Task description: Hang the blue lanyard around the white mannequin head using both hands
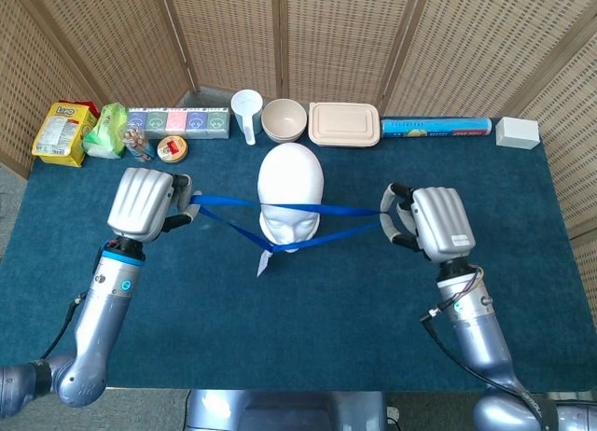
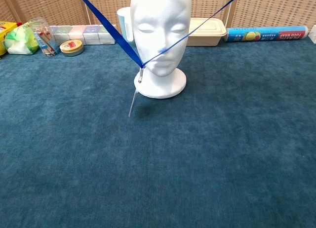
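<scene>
left hand [image 1: 142, 202] and right hand [image 1: 438, 223] both pinching the blue fabric lanyard [image 1: 326, 233], stretched taut in front of the white foam mannequin head [image 1: 290, 189], white badge [image 1: 264, 262] dangling above the blue counter [image 1: 298, 328]

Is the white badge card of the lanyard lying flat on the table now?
No, the badge card hangs in the air below the blue lanyard, in front of the white mannequin head.

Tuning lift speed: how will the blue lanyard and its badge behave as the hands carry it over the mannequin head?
Likely floppy: the blue lanyard holds its shape only because the left hand and right hand pull it taut. The badge hangs free edge-on, so it will probably swing and twist. The mannequin head looks light on a narrow base; a snagged strap might tip it.
</scene>
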`<control>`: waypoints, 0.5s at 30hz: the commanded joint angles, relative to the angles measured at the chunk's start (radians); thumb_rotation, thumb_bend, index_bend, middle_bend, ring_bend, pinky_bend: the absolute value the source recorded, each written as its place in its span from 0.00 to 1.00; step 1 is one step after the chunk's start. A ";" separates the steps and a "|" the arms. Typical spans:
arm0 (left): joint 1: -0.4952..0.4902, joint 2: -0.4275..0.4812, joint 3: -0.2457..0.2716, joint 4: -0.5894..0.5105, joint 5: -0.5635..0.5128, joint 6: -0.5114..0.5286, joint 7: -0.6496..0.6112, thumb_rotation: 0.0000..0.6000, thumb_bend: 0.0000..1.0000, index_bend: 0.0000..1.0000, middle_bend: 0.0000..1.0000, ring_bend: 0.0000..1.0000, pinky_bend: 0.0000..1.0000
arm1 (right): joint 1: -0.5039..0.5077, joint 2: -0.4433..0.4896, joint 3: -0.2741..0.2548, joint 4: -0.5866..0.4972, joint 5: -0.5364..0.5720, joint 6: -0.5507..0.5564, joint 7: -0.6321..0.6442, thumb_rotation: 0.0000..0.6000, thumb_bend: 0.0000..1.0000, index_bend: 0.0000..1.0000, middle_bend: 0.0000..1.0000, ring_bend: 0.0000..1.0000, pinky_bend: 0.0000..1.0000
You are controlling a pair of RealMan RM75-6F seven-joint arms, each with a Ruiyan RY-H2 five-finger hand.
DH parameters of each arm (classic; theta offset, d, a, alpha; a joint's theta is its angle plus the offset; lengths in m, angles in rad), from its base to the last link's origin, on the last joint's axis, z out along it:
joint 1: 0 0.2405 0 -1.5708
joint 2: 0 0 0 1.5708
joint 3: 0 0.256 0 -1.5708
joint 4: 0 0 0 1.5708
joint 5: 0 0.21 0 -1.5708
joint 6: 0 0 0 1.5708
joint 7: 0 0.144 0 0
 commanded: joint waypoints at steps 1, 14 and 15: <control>-0.027 -0.007 -0.019 0.019 -0.037 -0.017 -0.007 0.89 0.45 0.82 1.00 1.00 1.00 | 0.019 0.008 0.017 0.034 0.037 -0.027 0.027 1.00 0.48 0.63 0.95 1.00 1.00; -0.133 -0.047 -0.051 0.107 -0.205 -0.072 0.008 0.89 0.45 0.82 1.00 1.00 1.00 | 0.120 0.014 0.048 0.179 0.146 -0.137 0.062 1.00 0.48 0.63 0.95 1.00 1.00; -0.145 -0.054 -0.053 0.119 -0.219 -0.076 0.010 0.89 0.45 0.82 1.00 1.00 1.00 | 0.132 0.012 0.050 0.197 0.157 -0.149 0.063 1.00 0.48 0.63 0.95 1.00 1.00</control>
